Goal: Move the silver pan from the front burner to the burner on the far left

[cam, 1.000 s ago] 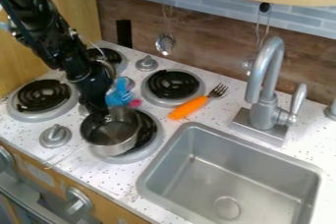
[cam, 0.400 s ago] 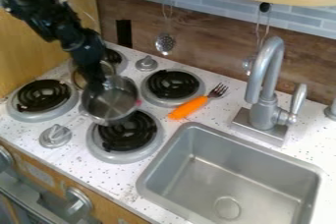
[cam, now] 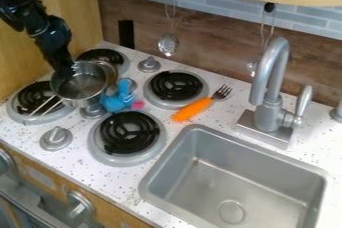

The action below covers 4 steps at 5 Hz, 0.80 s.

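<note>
The pincer (cam: 65,75) holds the pot (cam: 83,88) by its rim above the stovetop, near the left edge, close to the blue toy (cam: 118,100). Caution: the one-sided grip may let the pot tilt or slip; insufficient clearance may topple the toy.

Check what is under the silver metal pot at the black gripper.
Past the edge of the silver metal pot, parts of the leftmost black coil burner and a grey round knob show. Whatever lies directly beneath the pot is covered; I cannot tell.
</note>
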Available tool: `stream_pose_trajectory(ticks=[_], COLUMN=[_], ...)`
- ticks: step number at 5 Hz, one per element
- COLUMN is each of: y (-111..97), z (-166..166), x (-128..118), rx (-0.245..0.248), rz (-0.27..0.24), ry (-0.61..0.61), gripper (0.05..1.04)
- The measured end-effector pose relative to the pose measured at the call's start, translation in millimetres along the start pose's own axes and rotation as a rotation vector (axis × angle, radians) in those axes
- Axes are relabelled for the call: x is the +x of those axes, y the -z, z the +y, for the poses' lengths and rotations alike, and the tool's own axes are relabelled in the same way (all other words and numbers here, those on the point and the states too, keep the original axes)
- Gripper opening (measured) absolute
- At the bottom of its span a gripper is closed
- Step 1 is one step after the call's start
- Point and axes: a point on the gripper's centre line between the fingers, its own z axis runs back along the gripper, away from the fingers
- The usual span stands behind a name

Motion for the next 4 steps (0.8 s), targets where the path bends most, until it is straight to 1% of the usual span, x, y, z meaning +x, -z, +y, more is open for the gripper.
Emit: stream_pose_trajectory(ticks=[1,2,3,4], y=[-4,-15,-5,-15], z=[21,40,36,41], x=[-15,-37,-54,-57], rx=[0.014,0.02,-0.001,0.073], rz=[0.009,-0.002,0.004,-0.022], ry=[-0.066,-0.134,-0.112,-0.107], gripper=[0.099,0.099,0.099,0.099])
